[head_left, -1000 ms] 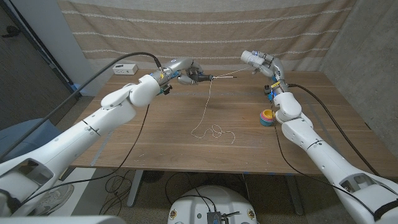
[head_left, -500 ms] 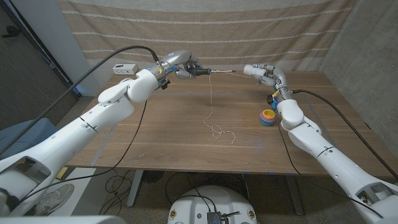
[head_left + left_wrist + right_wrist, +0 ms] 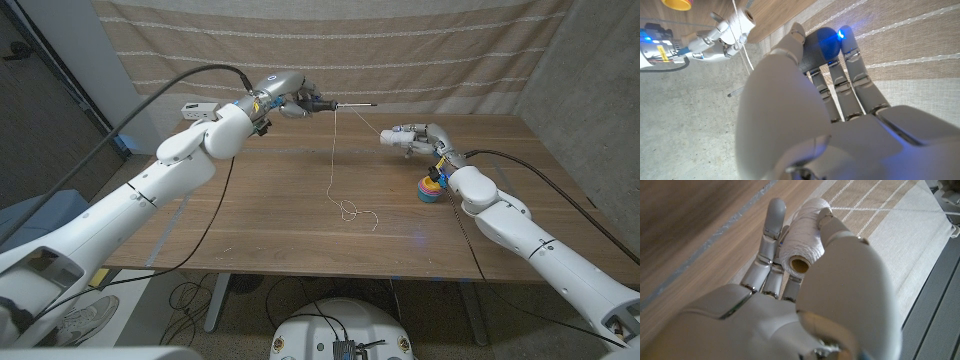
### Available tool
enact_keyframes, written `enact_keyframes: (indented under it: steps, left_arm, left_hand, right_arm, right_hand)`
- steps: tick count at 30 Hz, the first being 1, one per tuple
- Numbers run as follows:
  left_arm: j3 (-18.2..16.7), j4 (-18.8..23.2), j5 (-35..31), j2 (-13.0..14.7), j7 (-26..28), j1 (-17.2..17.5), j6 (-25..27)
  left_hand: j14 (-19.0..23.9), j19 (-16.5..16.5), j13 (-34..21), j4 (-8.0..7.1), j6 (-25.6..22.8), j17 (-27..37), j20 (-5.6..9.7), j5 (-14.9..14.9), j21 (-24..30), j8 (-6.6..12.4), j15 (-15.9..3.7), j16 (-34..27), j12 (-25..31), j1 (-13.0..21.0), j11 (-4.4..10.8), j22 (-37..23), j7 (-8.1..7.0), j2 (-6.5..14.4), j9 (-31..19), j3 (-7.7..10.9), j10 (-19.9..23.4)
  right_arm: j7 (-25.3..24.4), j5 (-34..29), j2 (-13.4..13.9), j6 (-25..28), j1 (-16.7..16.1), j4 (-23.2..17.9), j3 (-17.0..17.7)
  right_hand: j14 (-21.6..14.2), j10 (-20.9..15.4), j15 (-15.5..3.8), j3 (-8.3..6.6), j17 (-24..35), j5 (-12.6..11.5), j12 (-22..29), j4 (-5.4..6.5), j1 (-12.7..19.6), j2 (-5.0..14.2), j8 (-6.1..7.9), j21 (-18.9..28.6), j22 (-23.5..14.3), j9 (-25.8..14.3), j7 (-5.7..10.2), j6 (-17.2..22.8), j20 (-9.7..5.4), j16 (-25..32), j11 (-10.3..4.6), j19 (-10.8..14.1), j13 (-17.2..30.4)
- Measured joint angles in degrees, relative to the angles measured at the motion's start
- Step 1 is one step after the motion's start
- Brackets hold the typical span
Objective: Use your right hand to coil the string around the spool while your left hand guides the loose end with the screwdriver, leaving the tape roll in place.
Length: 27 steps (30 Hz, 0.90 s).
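Left hand (image 3: 287, 100) is up over the desk's far left part, fingers wrapped round the screwdriver (image 3: 330, 104) handle; shaft sticks out level toward the right. In the left wrist view the fingers (image 3: 840, 75) curl over the handle's dark blue butt, so grip looks firm.

String (image 3: 335, 160) hangs off the shaft approx. straight down to mid-desk, where the loose end lies in small loops (image 3: 352, 211) on the wood. From the shaft a second run goes across and down to the spool. It's thin, limp and light: no stiffness, will snag or slip off the smooth shaft if tension drops. Judgement: keep it lightly taut, don't jerk; pull too hard and it could drag the loops into a knot.

Right hand (image 3: 412, 137) sits above the desk's far right part, fingers closed on the spool (image 3: 802, 245), white, already thick w/ wound string, hollow core end facing the wrist cam. Best hold is across the ends or core, leaving the wound face free for new turns; here the fingers seem to cover part of that face.

Tape roll (image 3: 430, 186), multi-coloured, stands on the desk (image 3: 260, 240) just below the right hand, near the right edge. That's the tight spot: wrist turns should stay high and inboard. Plenty of bare wood mid and front; curtain wall close behind the far edge limits reach back.
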<state>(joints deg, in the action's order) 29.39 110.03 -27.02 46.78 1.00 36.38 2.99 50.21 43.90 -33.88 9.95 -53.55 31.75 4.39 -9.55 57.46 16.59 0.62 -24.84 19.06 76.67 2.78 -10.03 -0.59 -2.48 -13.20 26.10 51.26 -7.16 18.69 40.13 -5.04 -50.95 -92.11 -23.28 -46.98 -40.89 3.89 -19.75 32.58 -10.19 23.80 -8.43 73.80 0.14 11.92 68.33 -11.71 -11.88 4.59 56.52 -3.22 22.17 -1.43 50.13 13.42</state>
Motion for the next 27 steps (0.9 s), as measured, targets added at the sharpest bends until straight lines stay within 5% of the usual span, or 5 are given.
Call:
enact_keyframes:
  steps: [17,19,26,27]
  left_arm:
    - [0.93,-1.55,-3.81,-0.49,1.33,-1.46,2.85]
    - [1.33,-2.08,-4.13,-0.69,1.41,-1.93,2.97]
    - [1.54,-2.37,-6.34,-0.81,2.27,-2.18,3.61]
    - [3.09,-4.23,-6.66,-1.75,2.45,-3.58,3.65]
  left_hand:
    - [0.00,-0.12,-0.26,-0.01,0.00,-0.01,-0.13,0.02,-0.01,0.20,0.00,0.16,-0.23,-0.09,0.00,0.02,0.00,0.09,0.03,-0.01,0.00]
    - [0.00,-0.20,-0.26,-0.01,0.00,-0.01,-0.21,0.03,-0.01,0.20,0.00,0.22,-0.44,-0.09,0.00,0.02,0.00,0.09,0.05,-0.01,0.00]
    - [0.00,-0.22,-0.25,-0.01,0.00,-0.02,-0.23,0.04,0.22,0.16,0.00,0.25,-0.44,-0.09,0.00,0.05,0.00,0.09,0.04,-0.01,0.00]
    - [0.00,-0.22,-0.25,-0.01,0.00,-0.02,-0.23,0.04,0.22,0.15,0.00,0.25,-0.44,-0.09,0.00,0.05,0.01,0.09,0.04,-0.01,0.00]
  right_arm:
    - [14.51,12.81,6.54,3.59,-2.33,-0.68,2.01]
    - [21.46,17.64,6.72,3.23,-2.23,0.30,2.13]
    - [21.46,17.64,5.54,3.23,-0.52,4.31,2.09]
    - [35.70,25.43,5.19,-0.14,-0.22,4.80,2.04]
  right_hand:
    - [0.00,0.00,0.00,0.14,0.52,0.00,-0.05,0.16,-0.06,0.06,-0.05,0.44,0.53,0.00,-0.21,-0.21,0.02,-0.13,0.00,-0.02,0.00]
    - [0.00,0.00,0.00,0.14,0.62,-0.22,-0.07,0.16,-0.06,0.06,-0.05,0.44,0.53,0.00,-0.21,-0.21,0.22,-0.13,0.00,-0.22,0.00]
    - [0.00,0.00,0.00,0.14,1.03,-0.22,-0.17,0.16,-0.07,0.07,-0.06,0.83,0.74,0.01,-0.21,-0.21,0.22,-0.22,0.00,-0.22,0.00]
    - [0.00,0.00,0.00,0.14,1.06,-0.22,-0.17,0.16,-0.07,0.07,-0.06,1.06,0.80,0.01,-0.26,-0.26,0.21,-0.22,0.00,-0.22,0.00]
